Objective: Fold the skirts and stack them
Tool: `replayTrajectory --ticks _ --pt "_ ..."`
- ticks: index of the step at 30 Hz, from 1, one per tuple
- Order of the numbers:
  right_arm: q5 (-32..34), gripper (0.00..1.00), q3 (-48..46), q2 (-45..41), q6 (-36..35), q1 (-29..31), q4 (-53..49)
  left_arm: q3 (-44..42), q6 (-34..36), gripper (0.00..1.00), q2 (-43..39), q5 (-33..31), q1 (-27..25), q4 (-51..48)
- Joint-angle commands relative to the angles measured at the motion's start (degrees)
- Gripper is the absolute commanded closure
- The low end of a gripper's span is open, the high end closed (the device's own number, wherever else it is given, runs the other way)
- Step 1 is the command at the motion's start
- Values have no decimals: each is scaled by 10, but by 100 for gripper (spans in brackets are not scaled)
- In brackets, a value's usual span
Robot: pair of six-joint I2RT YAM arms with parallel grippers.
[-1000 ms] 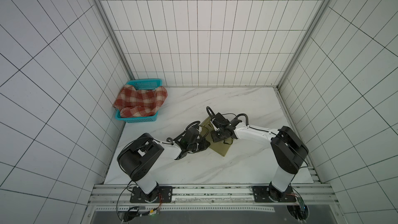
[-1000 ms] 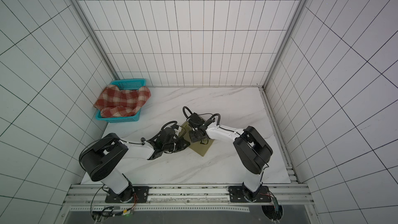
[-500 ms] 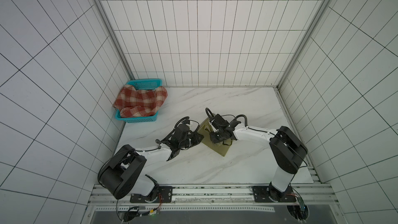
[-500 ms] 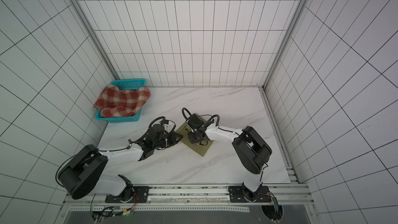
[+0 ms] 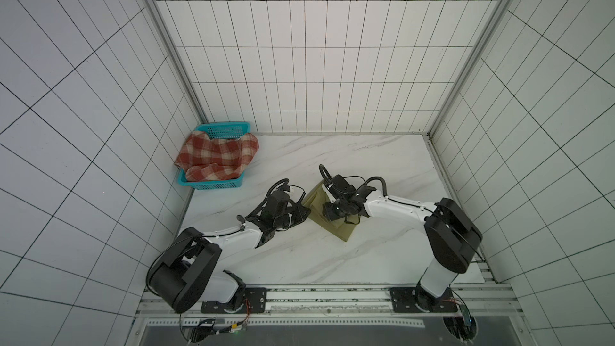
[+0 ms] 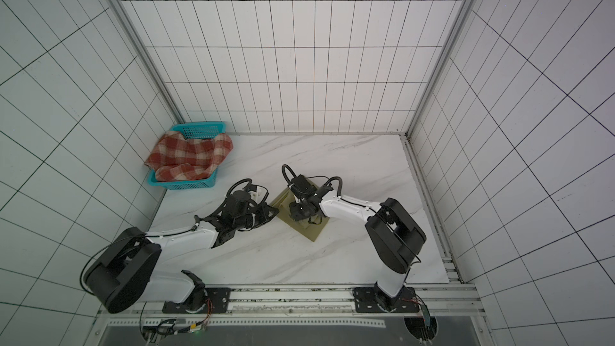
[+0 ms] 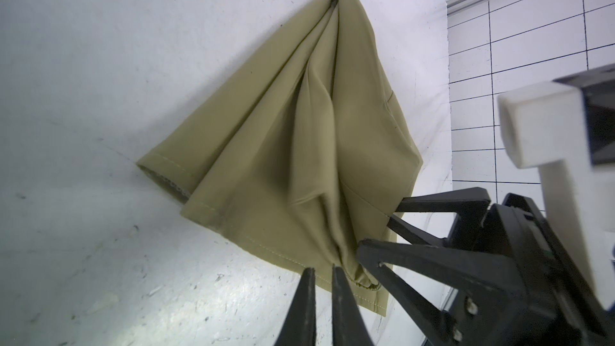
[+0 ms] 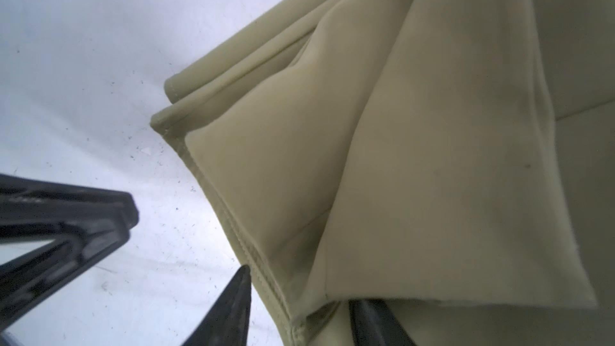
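The olive skirt (image 5: 344, 231) (image 6: 312, 231) lies folded into a rough triangle mid-table, with loose pleats on top (image 7: 299, 134). My right gripper (image 5: 327, 211) (image 8: 299, 311) stands open over its left part. One finger hovers above the table beside the hem and the other is under a flap. My left gripper (image 5: 303, 210) (image 7: 321, 269) is shut and empty, its tips at the skirt's hem edge beside the right gripper (image 7: 382, 224). The plaid skirt (image 5: 216, 158) (image 6: 189, 158) lies crumpled in the basket.
The teal basket (image 5: 226, 127) (image 6: 199, 127) sits in the back left corner against the tiled walls. The white marble table (image 5: 349, 158) ends at a metal rail (image 5: 326, 294) in front, where both arm bases stand.
The right gripper's jaws have opened and let go of the olive skirt's corner. The left arm's elbow swung outward while its shut gripper stayed by the skirt's left edge.
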Motion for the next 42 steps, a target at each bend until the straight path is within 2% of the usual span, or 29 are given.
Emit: replayTrajectory --ticks 1,6,14,21,30,42 --pt "-15 50 -31 -38 3 6 -17 31 21 87 -12 0 2 -16" --pt "-18 44 -44 -74 0 5 -14 55 34 85 -9 4 2 -23" --pt "-13 44 -57 -76 -4 -1 -4 71 38 85 28 13 2 -10" --pt "-34 43 -96 -82 -12 -68 30 62 33 85 37 17 0 2" --pt "-58 42 -83 -43 -31 -127 62 56 35 85 35 12 2 0" --pt "-100 44 -74 -11 -36 -135 109 55 34 85 44 14 3 2"
